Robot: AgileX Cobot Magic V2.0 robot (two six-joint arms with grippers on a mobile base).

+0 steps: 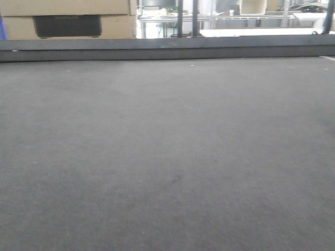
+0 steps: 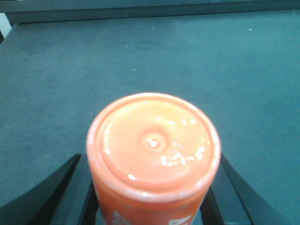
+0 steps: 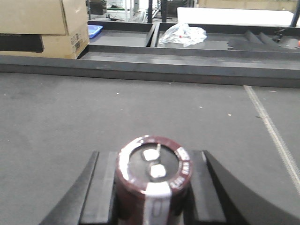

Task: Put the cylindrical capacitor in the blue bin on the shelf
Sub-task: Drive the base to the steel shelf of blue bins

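Capacitor (image 3: 153, 165), dark cylinder standing upright, is clamped in my right hand (image 3: 151, 157); my left hand (image 2: 150, 158) grips an orange-topped container (image 2: 152, 140), both over the grey table (image 2: 140, 56).

Left fingers (image 2: 44, 199), right fingers (image 3: 82, 197): firm grips.

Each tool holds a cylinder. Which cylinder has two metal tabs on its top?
The dark cylindrical capacitor in the right tool; the orange cylinder in the left tool has none.
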